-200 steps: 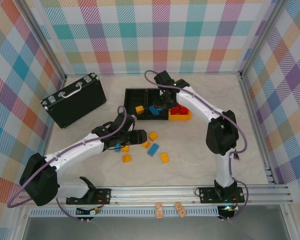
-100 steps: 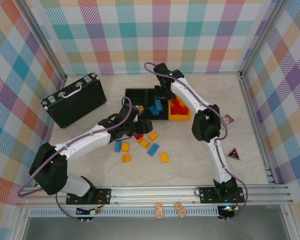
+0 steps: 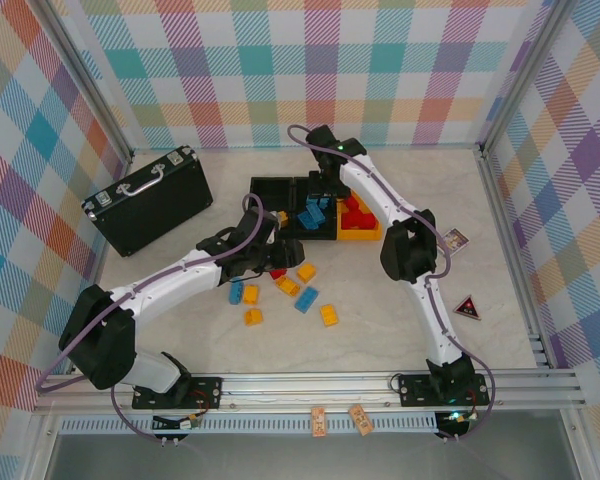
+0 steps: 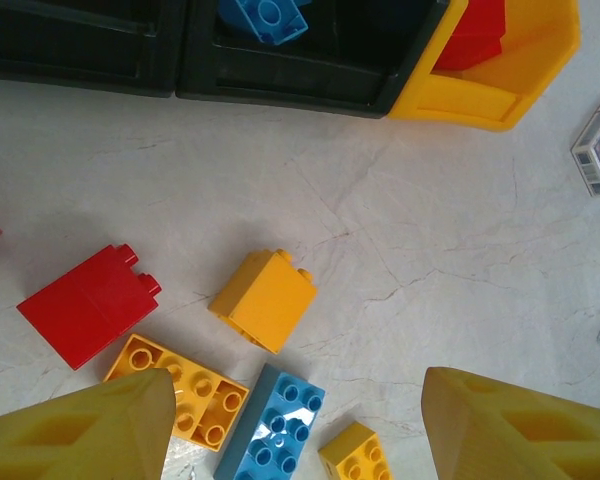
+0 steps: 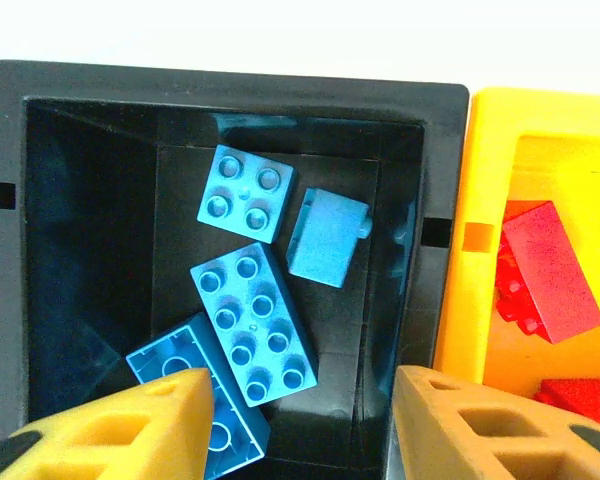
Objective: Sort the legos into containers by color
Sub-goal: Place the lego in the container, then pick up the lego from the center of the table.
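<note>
The legos [image 3: 280,288] are judged light, rigid and hard, with smooth sides that may prove slippery. A firm pinch is not expected to harm them. Hold is best taken across two flat opposite sides rather than over the studs. A brick lying askew would probably twist out unless the claw is first squared to it.

Several are seen loose on the counter [image 4: 430,250], just in front of the middle bin [image 5: 40,200]. A red lego [image 4: 88,305] lies among yellow and blue ones, some nearly touching, so a neighbour could be nudged when one is taken. Four blue ones lie inside the middle bin. Red ones lie in the orange bin [image 5: 480,150], which touches the middle bin on its right.

The left claw [image 4: 295,425] hangs over the loose legos in front of the middle bin, its fingers apart and nothing between them. The right claw [image 5: 300,400] hangs directly above the middle bin, its fingers likewise apart and nothing gripped.

The counter is pale, stone-veined, flat and smooth, so bricks may be expected to slide if pushed. Plaid walls [image 3: 330,70] stand well behind the middle bin and to both sides. A case [image 3: 148,200] lies well to its left, and a card [image 3: 452,238] lies to its right, beyond the orange bin. Ample free counter is seen in front of the loose pile.
</note>
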You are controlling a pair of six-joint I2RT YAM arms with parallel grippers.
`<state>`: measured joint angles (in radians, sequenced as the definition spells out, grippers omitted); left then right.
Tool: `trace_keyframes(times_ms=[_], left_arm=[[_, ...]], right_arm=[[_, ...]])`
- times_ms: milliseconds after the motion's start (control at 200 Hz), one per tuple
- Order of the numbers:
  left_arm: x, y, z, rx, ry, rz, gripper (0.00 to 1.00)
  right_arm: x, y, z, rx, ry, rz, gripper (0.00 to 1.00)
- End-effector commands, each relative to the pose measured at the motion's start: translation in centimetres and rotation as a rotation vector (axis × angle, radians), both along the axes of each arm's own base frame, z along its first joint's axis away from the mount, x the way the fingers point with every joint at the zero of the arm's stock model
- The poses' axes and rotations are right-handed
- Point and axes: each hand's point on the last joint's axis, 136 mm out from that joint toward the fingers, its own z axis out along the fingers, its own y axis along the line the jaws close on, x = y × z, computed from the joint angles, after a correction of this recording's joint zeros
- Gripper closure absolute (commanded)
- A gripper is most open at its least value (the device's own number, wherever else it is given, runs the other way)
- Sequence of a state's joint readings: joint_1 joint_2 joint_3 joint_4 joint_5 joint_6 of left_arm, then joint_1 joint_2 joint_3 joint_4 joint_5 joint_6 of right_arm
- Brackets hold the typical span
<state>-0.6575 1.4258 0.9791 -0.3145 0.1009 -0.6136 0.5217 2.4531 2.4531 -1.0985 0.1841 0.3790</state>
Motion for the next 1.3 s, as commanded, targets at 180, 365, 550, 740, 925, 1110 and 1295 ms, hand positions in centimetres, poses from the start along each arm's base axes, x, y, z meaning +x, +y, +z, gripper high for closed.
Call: trace_keyframes(times_ms=[180,365,550,740,925,1110,1295], left_arm=[[-1.1,3.4,-0.4,0.081,0.042,0.088,0.34],[-2.2,6.2,-1.5,0.148,0.095,0.152,0.35],[-2.5,8.5,-2.6,0.194,0.15,0.193,0.36],[-1.5,10.2,-3.8,0.247,0.209,0.259,0.33],[0.5,9.5,-4.8,0.209,0.238,0.359,0.24],[2.4,9.6,-5.9,0.242,0.242,0.43,0.22],[3.5,10.0,-6.8,0.293,0.238,0.457,0.22]], right_arm=[[-3.2,-0.1,7.1,0.108,-0.101,0.044,0.5],[-6.6,0.3,8.2,0.186,-0.101,0.088,0.5],[-10.5,0.7,8.1,0.27,-0.077,0.134,0.5],[-14.6,-0.4,7.4,0.311,-0.047,0.13,0.49],[-17.8,-2.6,5.7,0.323,-0.012,0.066,0.49],[-20.2,-4.0,4.6,0.334,0.015,0.017,0.49],[-21.5,-5.2,3.9,0.33,0.024,-0.016,0.49]])
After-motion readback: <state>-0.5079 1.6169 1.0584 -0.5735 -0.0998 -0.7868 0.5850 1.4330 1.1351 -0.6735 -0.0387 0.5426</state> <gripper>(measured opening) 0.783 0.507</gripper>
